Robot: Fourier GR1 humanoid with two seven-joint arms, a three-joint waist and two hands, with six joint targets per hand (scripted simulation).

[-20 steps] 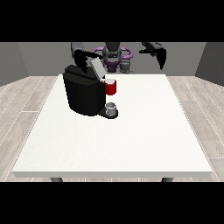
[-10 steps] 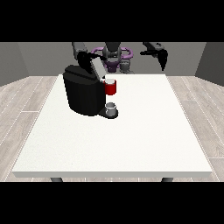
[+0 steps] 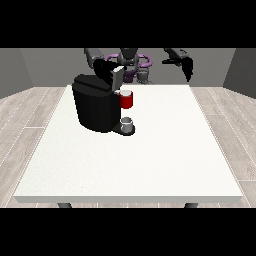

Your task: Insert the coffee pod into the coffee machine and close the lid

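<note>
We had the machine (image 3: 95,107) upper left on the table (image 3: 150,160), lid (image 3: 118,77) raised, our hand (image 3: 104,69) at it, fingers unreadable. The pod was visible. That lid looked stiff, best pushed at its top edge. Other hand (image 3: 187,66) hung empty, fingers drooping.

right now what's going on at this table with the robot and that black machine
A humanoid robot stands behind a white table with a black coffee machine on it. The hand at the view's left is on the machine's raised lid, which is not closed. A red part shows at the machine's front, with a small grey cup below it. The hand at the view's right hangs in the air, away from the machine.
</note>
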